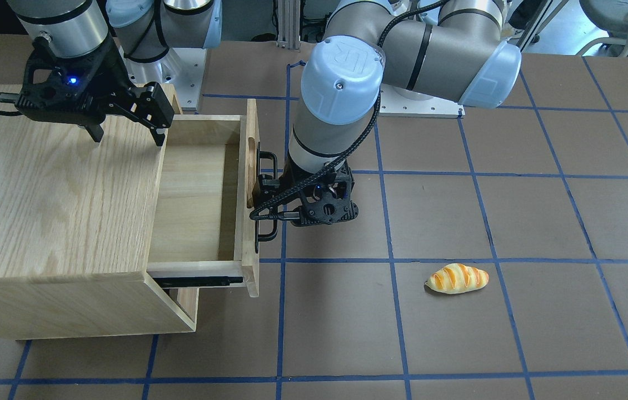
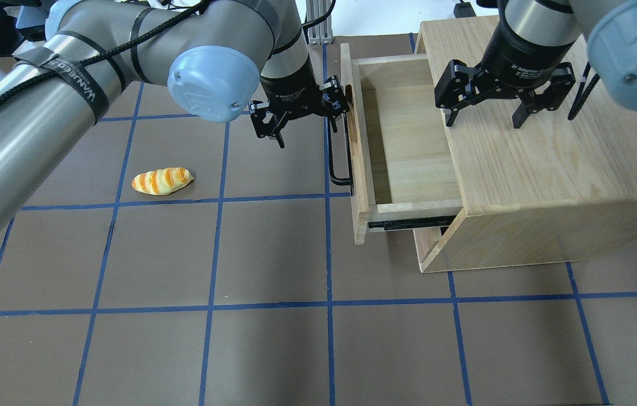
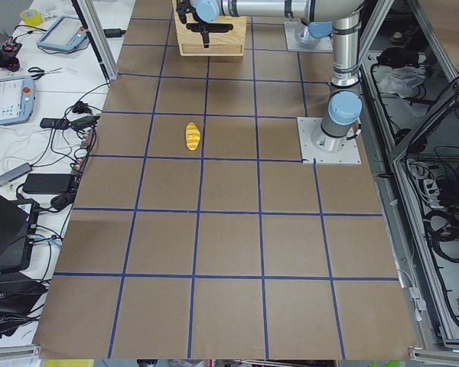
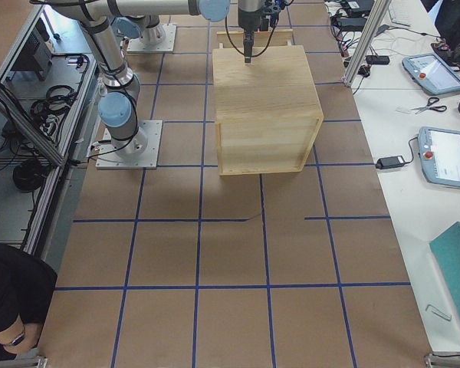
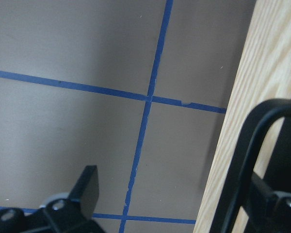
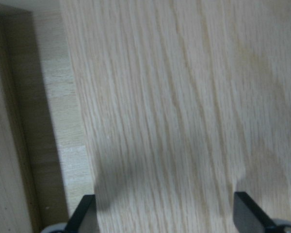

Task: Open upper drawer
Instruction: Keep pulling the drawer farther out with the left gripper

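Note:
The upper drawer [image 2: 408, 141] is pulled well out of the light-oak cabinet [image 2: 549, 158], and its inside is empty [image 1: 192, 189]. Its black bar handle [image 2: 345, 152] runs along the front panel [image 1: 251, 194]. My left gripper [image 2: 310, 127] is open beside the handle. In the left wrist view the handle [image 5: 245, 145] lies just inside one of the fingers [image 5: 276, 201], and the other finger [image 5: 87, 184] is far off over the mat. My right gripper [image 2: 485, 117] is open and empty above the cabinet top [image 6: 184, 97], near the drawer opening [image 1: 126, 135].
A toy bread loaf [image 2: 162, 181] lies on the brown mat right of the drawer in the front-facing view [image 1: 457, 278]. A lower front panel [image 2: 428, 242] shows under the drawer. Blue tape lines grid the table.

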You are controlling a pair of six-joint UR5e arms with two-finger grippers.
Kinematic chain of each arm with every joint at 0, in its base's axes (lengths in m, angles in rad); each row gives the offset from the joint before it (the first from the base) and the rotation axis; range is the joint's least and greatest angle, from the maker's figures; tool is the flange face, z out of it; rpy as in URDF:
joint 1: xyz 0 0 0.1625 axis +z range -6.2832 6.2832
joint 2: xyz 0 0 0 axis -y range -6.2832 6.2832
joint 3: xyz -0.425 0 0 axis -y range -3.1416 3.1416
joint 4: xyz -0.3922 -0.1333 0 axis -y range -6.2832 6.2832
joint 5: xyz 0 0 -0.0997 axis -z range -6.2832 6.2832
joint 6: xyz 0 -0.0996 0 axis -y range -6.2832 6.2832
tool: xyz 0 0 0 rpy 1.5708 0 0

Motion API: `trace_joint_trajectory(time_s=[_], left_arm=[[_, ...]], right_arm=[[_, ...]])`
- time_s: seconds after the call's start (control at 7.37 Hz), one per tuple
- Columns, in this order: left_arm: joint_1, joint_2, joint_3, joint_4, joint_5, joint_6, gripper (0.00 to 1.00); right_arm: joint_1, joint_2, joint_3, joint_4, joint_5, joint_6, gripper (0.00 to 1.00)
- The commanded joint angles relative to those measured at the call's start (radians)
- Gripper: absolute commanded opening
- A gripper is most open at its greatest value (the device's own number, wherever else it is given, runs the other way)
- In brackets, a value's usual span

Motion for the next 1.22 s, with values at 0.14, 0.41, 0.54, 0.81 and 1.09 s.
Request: trace_joint_trajectory(time_s=[0.14,0.41,0.54,0.81,1.09], left_arm=[[0.004,0.004,-0.001,-0.004,0.026,0.009,1.00],[0.007,0.012,-0.001,-0.007,0.027,0.029,1.00],[0.020,0.013,-0.001,-0.012,0.027,0.032,1.00],[0.027,0.015,-0.001,-0.015,0.043,0.034,1.00],[0.027,0.016,-0.001,-0.016,0.048,0.035,1.00]], right_arm=[[0.000,0.000,0.000,-0.001,0.000,0.000,1.00],[0.000,0.000,0.000,0.000,0.000,0.000,1.00],[0.000,0.000,0.000,-0.001,0.000,0.000,1.00],[0.000,0.000,0.000,0.000,-0.001,0.000,1.00],[0.000,0.000,0.000,0.000,0.000,0.000,1.00]])
